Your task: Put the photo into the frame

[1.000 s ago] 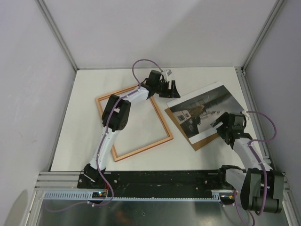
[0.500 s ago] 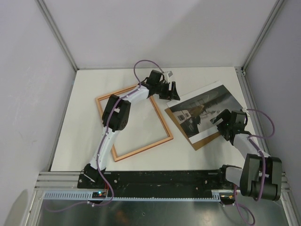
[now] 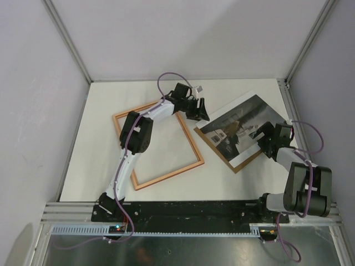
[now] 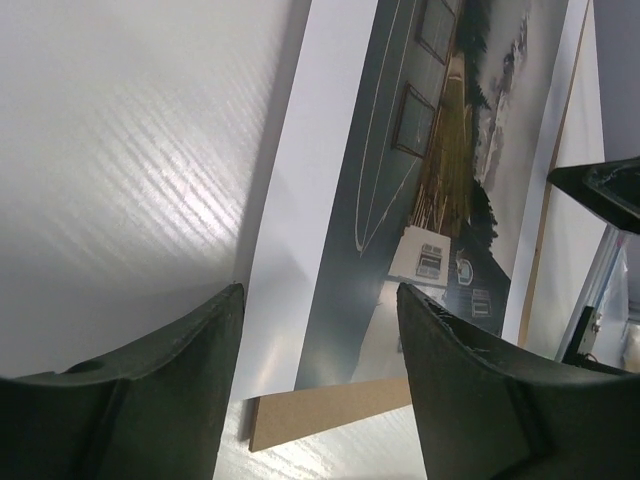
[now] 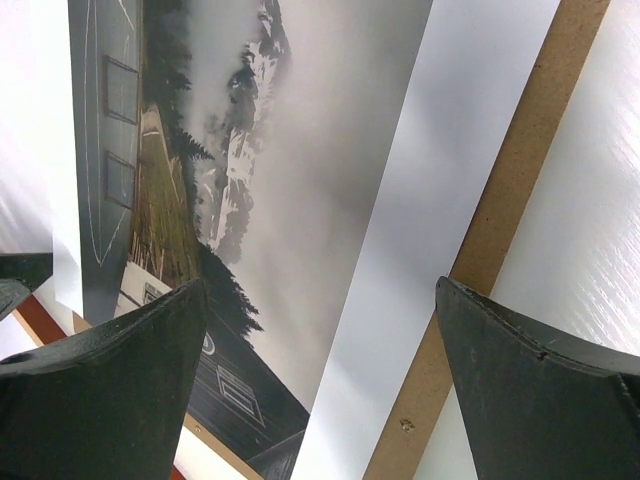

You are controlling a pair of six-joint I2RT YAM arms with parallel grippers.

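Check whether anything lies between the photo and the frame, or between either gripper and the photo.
Nothing visible does. The photo lies on a brown backing board; only bare table separates it from the frame. The left gripper stands open at the photo's frame-side edge, the right gripper open over its opposite edge.

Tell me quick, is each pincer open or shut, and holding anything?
Left pincer: open, holding nothing, over the photo's edge.
Right pincer: open wide, holding nothing.
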